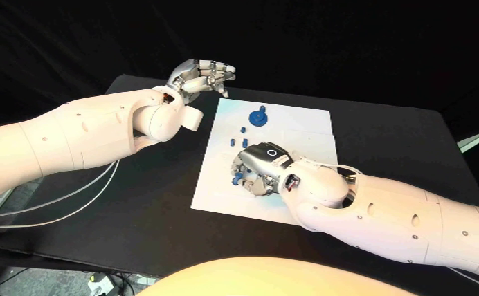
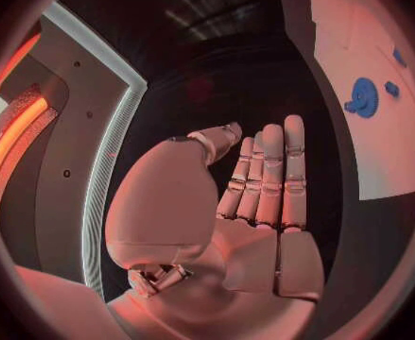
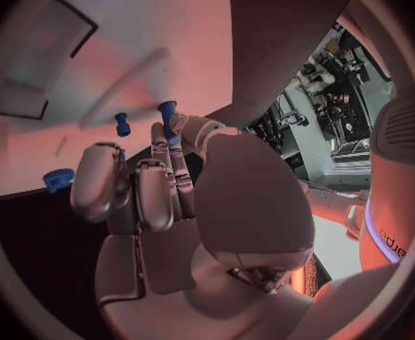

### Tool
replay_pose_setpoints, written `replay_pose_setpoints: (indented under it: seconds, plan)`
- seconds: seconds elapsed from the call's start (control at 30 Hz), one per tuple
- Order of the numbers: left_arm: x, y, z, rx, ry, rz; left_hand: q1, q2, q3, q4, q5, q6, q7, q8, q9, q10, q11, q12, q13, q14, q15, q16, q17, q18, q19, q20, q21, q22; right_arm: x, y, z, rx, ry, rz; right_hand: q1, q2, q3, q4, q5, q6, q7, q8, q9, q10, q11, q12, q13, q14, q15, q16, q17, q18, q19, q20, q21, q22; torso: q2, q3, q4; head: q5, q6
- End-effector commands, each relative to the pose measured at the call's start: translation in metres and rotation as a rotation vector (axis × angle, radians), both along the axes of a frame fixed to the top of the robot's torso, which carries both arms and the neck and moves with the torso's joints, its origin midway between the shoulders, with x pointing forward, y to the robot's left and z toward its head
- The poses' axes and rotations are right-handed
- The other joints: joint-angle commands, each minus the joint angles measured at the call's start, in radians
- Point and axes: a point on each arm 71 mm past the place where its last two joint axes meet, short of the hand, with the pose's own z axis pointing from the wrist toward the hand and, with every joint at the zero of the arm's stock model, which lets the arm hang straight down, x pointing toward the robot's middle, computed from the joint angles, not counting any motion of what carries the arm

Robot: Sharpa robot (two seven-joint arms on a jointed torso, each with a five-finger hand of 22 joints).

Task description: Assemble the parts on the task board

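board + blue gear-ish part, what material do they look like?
Task board: probably matte white plastic or card; flat, thin, no glare. Blue gear-like part: likely moulded or printed plastic; uniform saturated colour, dull finish. Neither can be confirmed from these views.

1. No word, brand, number or sign can be read on the white rectangular task board [image 1: 300, 119] or on the small blue plastic parts [image 1: 259, 117].
2. On a white robot body panel [image 3: 396, 204] at about 3 o'clock in the right wrist view stands a short run of dark letters, cut by the rim and too small to read.
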Motion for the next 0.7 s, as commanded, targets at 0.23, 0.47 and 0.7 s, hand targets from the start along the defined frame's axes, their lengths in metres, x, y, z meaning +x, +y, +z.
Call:
replay_pose_setpoints:
  seconds: [0.23, 0.47, 0.7]
  plan:
    - [-0.0001, -0.0012, 0.0011, -0.002, -0.002, -0.003, 0.008, 0.0, -0.039, 0.009, -0.004, -0.012, 0.004, 0.025, -0.001, -0.018, -0.001, 0.012, -0.012, -0.009, 0.002, -0.01, -0.011, 0.005, 0.017, 0.005, -0.01, -0.012, -0.0016, 0.0022, -0.0014, 0.013, 0.013, 0.013, -0.09, -0.041, 0.02, -0.009, 0.01, -0.05, 0.022, 0.023, 0.035, -0.039, 0.01, 0.01, 0.016, 0.036, 0.021, 0.007, -0.005, -0.017, 0.042, 0.008, -0.036, 0.143, 0.0, 0.0008, -0.0007, 0.0, -0.002]
    - [-0.0001, -0.0009, 0.0011, -0.001, -0.002, -0.003, 0.008, 0.0, -0.039, 0.009, -0.004, -0.012, 0.004, 0.025, -0.001, -0.018, -0.001, 0.012, -0.012, -0.009, 0.002, -0.01, -0.011, 0.005, 0.017, 0.005, -0.01, -0.012, -0.0013, 0.0001, -0.0012, 0.024, 0.014, 0.008, -0.088, -0.051, -0.026, -0.019, 0.011, -0.102, 0.03, -0.018, 0.017, -0.153, 0.025, 0.014, 0.017, 0.027, 0.032, -0.009, -0.032, -0.003, 0.028, 0.021, -0.123, 0.118, 0.0, 0.0009, -0.0012, -0.001, -0.002]
    - [-0.0002, 0.0, 0.001, 0.0, -0.001, 0.0, 0.008, 0.001, -0.039, 0.009, -0.004, -0.012, 0.004, 0.025, -0.001, -0.018, -0.001, 0.013, -0.013, -0.009, 0.002, -0.01, -0.011, 0.005, 0.017, 0.005, -0.01, -0.012, -0.0016, -0.0049, -0.0008, 0.036, 0.022, 0.008, 0.026, 0.003, -0.372, 0.046, 0.026, -0.169, 0.033, -0.088, -0.028, -0.292, 0.046, 0.024, 0.018, 0.008, 0.048, -0.05, -0.102, 0.016, 0.01, 0.037, -0.263, 0.063, 0.0, 0.0008, -0.0007, -0.002, -0.001]
